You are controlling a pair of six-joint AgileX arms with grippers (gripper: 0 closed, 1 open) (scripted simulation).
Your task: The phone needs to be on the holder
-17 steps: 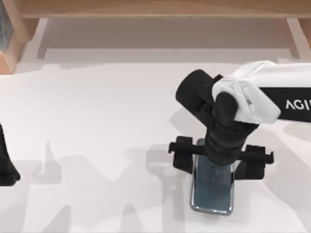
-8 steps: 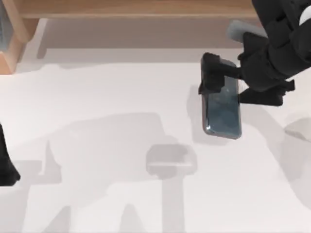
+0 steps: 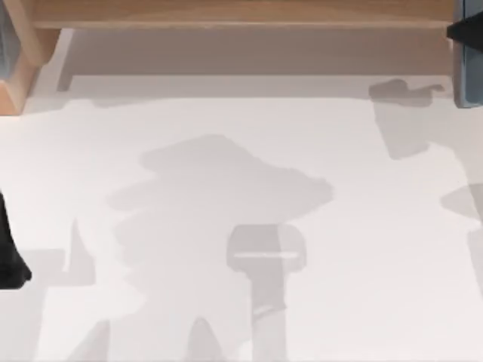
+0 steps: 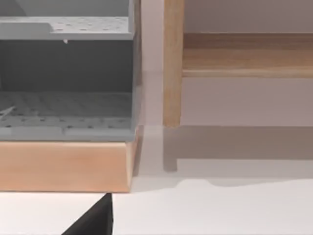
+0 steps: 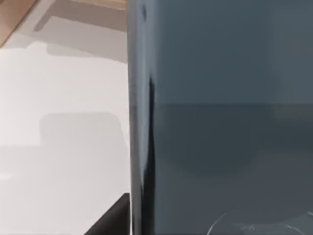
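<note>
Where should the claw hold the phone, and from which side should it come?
Pinch the phone across its long thin edges near one end, coming square onto the glossy face: it is a flat slab. The right claw seems to hold it so, above the table. Left claw parked at left.

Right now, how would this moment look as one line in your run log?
phone: lifted off table, top view's far right edge | right arm: carrying it | left arm: parked at left edge | holder: not reached
</note>
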